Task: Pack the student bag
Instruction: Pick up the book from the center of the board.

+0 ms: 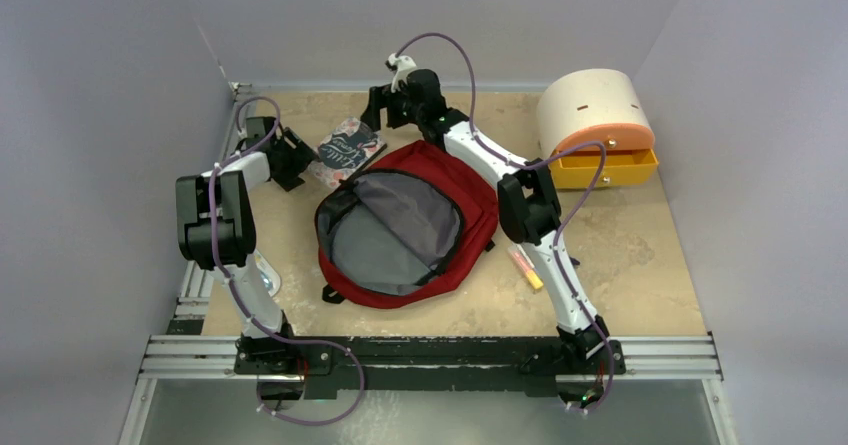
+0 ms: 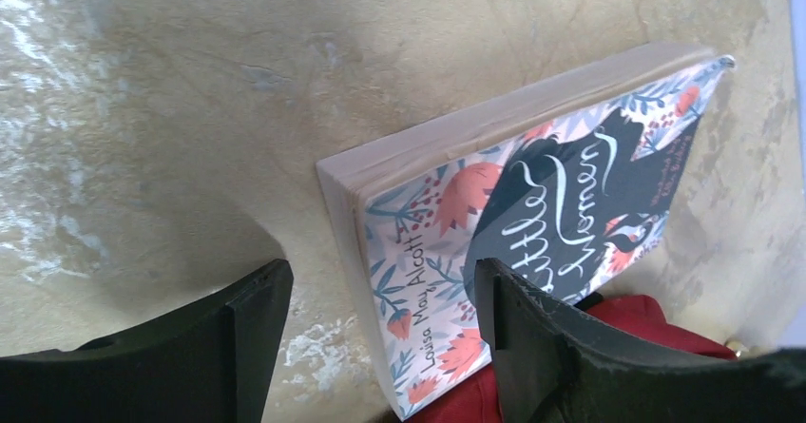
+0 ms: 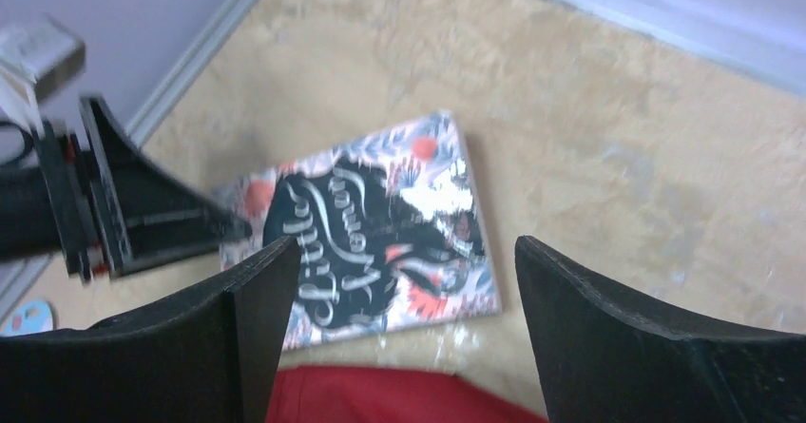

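Top external shows you the student bag (image 1: 470, 205) lying unzipped in the middle of the tabletop (image 1: 620, 265), grey lining up, with the book (image 1: 346, 150) just beside its far-left edge. Left wrist: your left gripper (image 2: 380, 285) is spread wide around the book's near corner, pinching nothing. Your right gripper (image 3: 404, 261) hangs above the book, spread and empty

The student bag (image 1: 405, 227) lies at the middle of the counter (image 1: 640, 265), the book (image 1: 346, 151) at its far-left edge, the drawer box (image 1: 597, 125) far right.
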Controlling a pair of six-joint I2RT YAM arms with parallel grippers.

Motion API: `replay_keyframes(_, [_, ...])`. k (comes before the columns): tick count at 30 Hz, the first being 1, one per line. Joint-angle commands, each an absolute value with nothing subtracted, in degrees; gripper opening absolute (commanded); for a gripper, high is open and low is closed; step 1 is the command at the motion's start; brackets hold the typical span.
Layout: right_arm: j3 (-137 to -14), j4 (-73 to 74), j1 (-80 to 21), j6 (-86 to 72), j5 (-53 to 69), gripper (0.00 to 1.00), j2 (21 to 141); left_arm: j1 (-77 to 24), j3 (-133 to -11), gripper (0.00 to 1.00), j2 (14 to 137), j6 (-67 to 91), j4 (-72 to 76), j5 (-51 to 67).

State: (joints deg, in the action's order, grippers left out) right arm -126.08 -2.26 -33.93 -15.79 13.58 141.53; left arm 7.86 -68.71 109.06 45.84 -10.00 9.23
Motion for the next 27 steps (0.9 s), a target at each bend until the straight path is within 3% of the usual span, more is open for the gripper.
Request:
replay_keyframes(1, [-132.64,-8.29,-33.14,-19.07,10.72,0.86,145.66,7.93,-67.35,0.70,106.09,45.72,-6.13,13.97])
replay_keyframes(23, [-139.19,-4.62,-32.99,-21.97,28.48,0.72,157.89,7.56,-67.35,0.70,108.10,42.44,-4.20,17.92])
replay_keyframes(27, [-138.78,-3.47,-32.96,-21.65,29.81,0.65,158.14,7.47,-67.97,0.70,109.50,42.10,-3.96,19.09])
